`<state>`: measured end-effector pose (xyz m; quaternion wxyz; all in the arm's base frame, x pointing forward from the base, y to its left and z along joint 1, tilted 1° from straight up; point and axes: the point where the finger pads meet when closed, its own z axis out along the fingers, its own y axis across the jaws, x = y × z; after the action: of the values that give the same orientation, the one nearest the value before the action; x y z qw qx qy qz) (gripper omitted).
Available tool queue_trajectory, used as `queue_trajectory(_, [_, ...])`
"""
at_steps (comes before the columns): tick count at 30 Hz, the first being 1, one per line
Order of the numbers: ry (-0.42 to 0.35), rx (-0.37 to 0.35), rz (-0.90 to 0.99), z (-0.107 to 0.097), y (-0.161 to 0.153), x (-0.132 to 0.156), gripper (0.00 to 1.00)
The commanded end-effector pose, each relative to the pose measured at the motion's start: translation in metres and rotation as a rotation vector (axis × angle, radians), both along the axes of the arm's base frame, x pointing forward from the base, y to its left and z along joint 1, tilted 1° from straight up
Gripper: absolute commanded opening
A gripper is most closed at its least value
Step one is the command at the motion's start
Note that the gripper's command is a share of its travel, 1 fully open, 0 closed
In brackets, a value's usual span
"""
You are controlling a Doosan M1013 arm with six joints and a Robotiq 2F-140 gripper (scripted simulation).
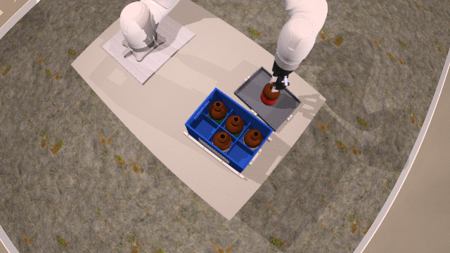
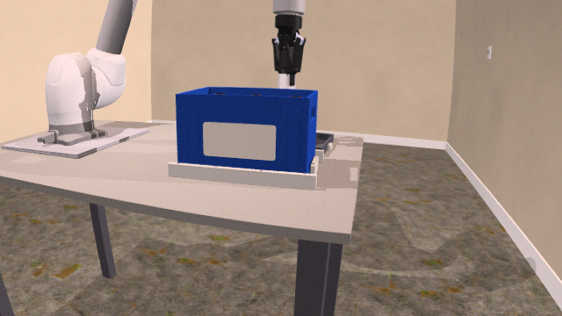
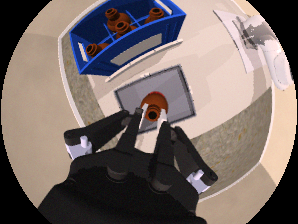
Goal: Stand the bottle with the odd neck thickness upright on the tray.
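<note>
Wrist view: hand [image 1: 275, 86] [image 2: 287, 82] [image 3: 153, 112] clamped on red-banded bottle [image 1: 271, 94] [image 3: 155, 102] by neck; likely stiff, slippery, maybe top-light; neck grip suits.

Plain beige walls [image 2: 303, 53] are rising behind a mottled grey-brown floor [image 1: 105, 197] [image 2: 417, 211] — white skirting [image 2: 408, 141] is running between them — and a pale rectangular table [image 1: 148, 116] [image 2: 132, 175] is standing on dark legs [image 2: 102, 241], apparently catching soft light.

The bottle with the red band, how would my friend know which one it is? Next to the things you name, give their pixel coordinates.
Find the big blue crate [image 1: 229, 159] [image 2: 189, 132] [image 3: 93, 65] on the table, then the flat grey tray [image 1: 250, 92] [image 3: 181, 90] beside it. Over the tray is the red-banded bottle [image 1: 270, 95] [image 3: 156, 102], its neck between the gripper's [image 1: 278, 87] [image 3: 153, 113] fingers; the other four bottles are in the crate.
</note>
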<state>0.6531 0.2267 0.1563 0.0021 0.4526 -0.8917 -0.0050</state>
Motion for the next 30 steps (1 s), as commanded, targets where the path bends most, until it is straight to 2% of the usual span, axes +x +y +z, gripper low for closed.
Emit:
queue_trajectory(1, [0.0,0.0,0.0,0.0001,0.0,0.0,0.0])
queue_trajectory(24, [0.0,0.0,0.0,0.0001,0.0,0.0,0.0])
queue_trajectory(25, [0.0,0.0,0.0,0.0001,0.0,0.0,1.0])
queue_trajectory(30, [0.0,0.0,0.0,0.0001,0.0,0.0,1.0])
